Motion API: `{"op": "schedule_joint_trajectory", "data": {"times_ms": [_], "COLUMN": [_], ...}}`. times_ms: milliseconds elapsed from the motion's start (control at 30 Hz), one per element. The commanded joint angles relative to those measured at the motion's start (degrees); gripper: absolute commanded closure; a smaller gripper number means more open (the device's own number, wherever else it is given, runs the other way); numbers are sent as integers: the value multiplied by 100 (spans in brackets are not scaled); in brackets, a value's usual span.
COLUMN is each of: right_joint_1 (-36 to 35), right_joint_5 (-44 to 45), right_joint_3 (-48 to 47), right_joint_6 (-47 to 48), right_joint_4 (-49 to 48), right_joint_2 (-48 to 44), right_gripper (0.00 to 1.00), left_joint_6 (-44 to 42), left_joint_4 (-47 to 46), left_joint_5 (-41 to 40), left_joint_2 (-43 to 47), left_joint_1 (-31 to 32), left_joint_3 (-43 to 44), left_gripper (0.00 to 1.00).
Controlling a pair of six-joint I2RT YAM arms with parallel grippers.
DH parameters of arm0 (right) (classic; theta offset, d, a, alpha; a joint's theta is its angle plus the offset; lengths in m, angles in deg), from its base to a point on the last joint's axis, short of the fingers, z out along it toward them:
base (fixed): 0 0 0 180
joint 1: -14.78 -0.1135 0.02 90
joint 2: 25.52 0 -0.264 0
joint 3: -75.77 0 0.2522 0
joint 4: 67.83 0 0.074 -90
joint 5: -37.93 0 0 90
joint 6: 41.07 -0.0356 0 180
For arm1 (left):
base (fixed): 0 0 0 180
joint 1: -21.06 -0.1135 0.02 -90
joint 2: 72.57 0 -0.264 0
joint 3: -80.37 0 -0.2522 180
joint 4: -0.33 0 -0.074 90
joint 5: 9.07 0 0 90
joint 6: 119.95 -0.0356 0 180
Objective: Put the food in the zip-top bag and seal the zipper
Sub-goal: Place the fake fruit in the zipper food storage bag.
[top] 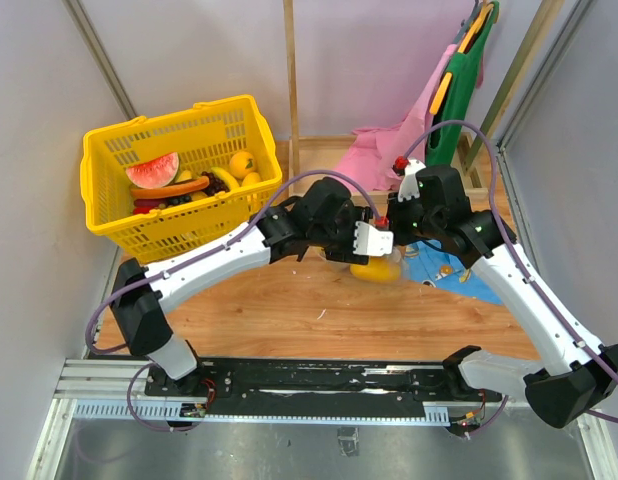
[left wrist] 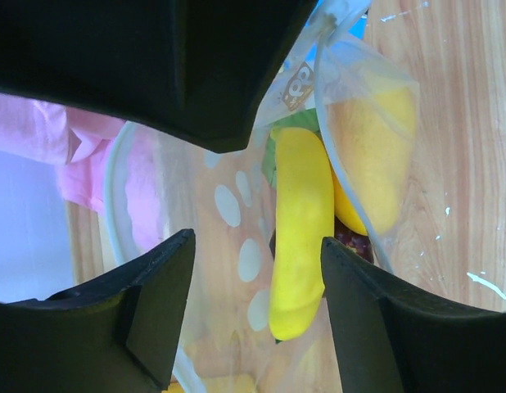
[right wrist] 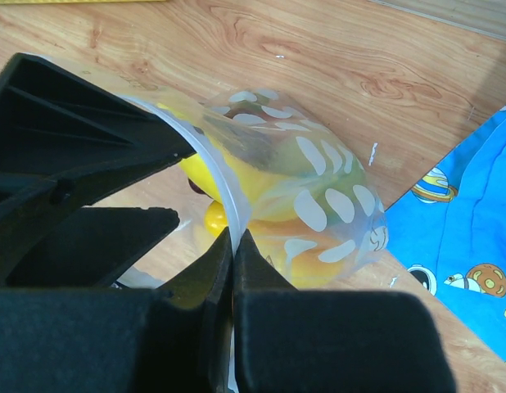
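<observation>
Zip-top bag [right wrist: 318, 205] w/ banana [left wrist: 302, 237] inside is set on table [top: 289, 310], largely hidden in top view. Zipper [right wrist: 220, 176] is pinched by right gripper [right wrist: 233, 246]; left gripper [left wrist: 255, 246] is held spread over it.

Small printed logo [left wrist: 295, 83] on zip-top bag [left wrist: 237, 213]; letters unreadable.

Pale grey panel walls [top: 189, 50] hem in the light wooden tabletop [top: 319, 310], a slim wooden post [top: 290, 80] rising just behind it.
</observation>
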Motion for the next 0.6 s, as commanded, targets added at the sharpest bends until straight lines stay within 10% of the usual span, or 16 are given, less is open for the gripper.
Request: {"op": "schedule_joint_trajectory", "data": {"times_ms": [0, 567], "right_joint_1": [85, 78], "right_joint_5": [-84, 7], "right_joint_3": [38, 77], "right_joint_6": [-97, -118], "right_joint_4": [-149, -142], "right_joint_2": [-52, -63], "right_gripper": [99, 99], "left_joint_6": [264, 2676], "left_joint_4": [-498, -1746], "left_joint_5": [-3, -2145], "left_joint_2": [424, 1719], "left_joint_1": [43, 34], "left_joint_3": [-155, -783], "left_gripper": [31, 1]}}
